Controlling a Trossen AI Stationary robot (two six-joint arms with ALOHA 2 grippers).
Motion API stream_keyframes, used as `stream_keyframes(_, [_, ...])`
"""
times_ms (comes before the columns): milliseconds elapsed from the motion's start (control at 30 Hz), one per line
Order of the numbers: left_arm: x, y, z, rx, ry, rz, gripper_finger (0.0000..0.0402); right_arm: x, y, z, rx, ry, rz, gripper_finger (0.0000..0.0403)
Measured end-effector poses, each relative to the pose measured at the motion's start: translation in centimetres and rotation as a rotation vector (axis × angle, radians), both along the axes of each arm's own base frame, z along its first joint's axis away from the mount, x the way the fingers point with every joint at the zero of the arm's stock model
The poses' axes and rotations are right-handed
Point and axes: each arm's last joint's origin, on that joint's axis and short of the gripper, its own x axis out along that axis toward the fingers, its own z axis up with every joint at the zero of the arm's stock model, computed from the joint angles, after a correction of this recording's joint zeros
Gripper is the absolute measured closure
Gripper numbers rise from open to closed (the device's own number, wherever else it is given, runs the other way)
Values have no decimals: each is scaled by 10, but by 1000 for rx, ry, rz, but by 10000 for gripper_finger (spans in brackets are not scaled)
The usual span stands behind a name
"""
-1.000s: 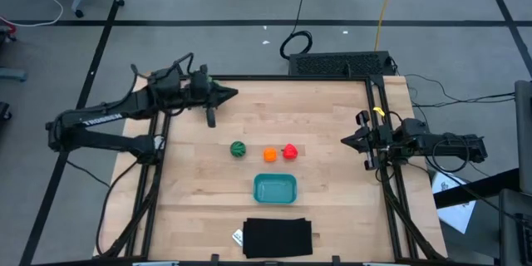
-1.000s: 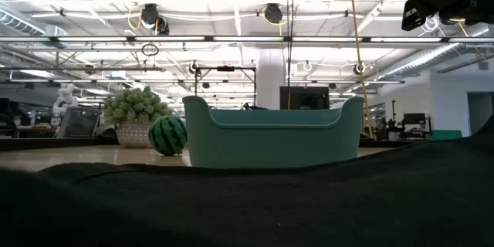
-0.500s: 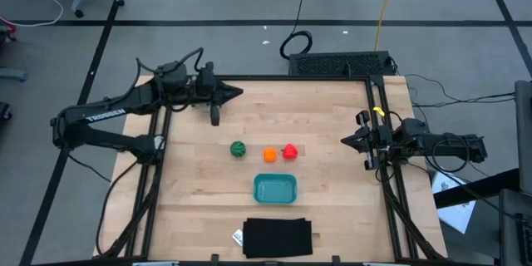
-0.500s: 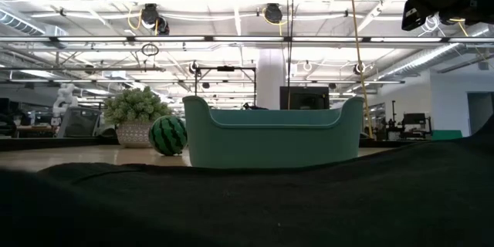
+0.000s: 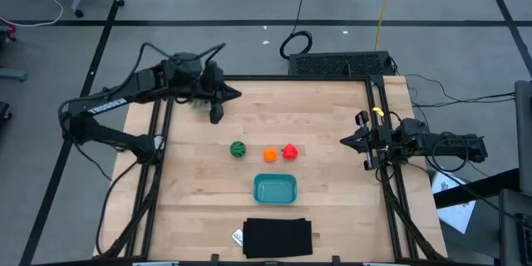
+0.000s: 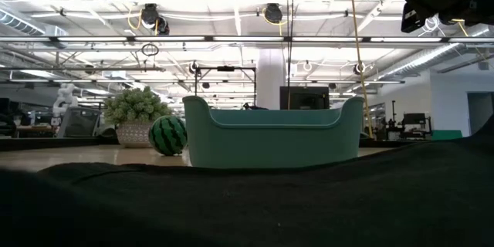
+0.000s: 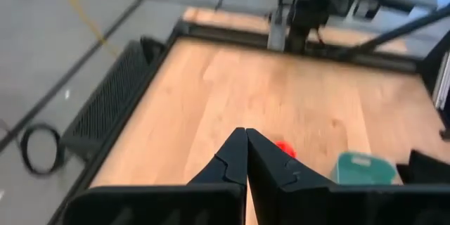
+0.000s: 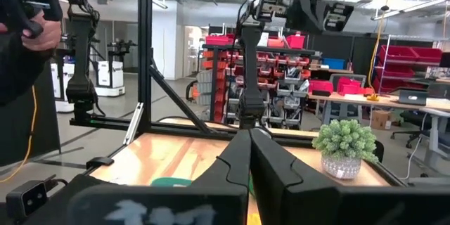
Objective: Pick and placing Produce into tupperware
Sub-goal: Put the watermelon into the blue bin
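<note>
Produce: green striped piece (image 5: 238, 150), orange piece (image 5: 270, 155) and red piece (image 5: 289, 151) lay in a row at mid-bench, apart from each other.
Tupperware: teal tupperware (image 5: 275, 188) sat just beside the row, toward the bench's front edge, nothing inside.
Left claw (image 5: 236, 94): hung near the back-left corner, fingers pressed together, holding nothing.
Right claw (image 5: 345, 140): waited at the right edge, fingers together, holding nothing.
</note>
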Motion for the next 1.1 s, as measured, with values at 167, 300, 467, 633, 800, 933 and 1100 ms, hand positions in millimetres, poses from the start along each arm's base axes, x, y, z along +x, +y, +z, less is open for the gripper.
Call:
stream_keyframes(167, [12, 1, 3, -34, 157, -16, 399, 0, 0, 0, -2, 2, -1, 403])
stream_keyframes(300, [25, -3, -5, -60, 300, -52, 397, 0, 0, -1, -2, 6, -1, 403])
stream_keyframes(467, [38, -6, -22, -90, 492, -49, 399, 0, 0, -1, -2, 8, -2, 403])
stream_keyframes(633, [48, -9, -35, -124, 697, -40, 400, 0, 0, -1, -2, 7, -1, 403])
stream_keyframes(800, [56, -12, -37, -125, 794, -46, 399, 0, 0, -1, -2, 8, -2, 403])
stream_keyframes(933, [60, -12, -36, -123, 819, -57, 398, 0, 0, -1, -2, 9, -2, 403])
stream_keyframes(1100, [68, -10, -33, -113, 824, -62, 399, 0, 0, -1, -2, 9, -2, 403])
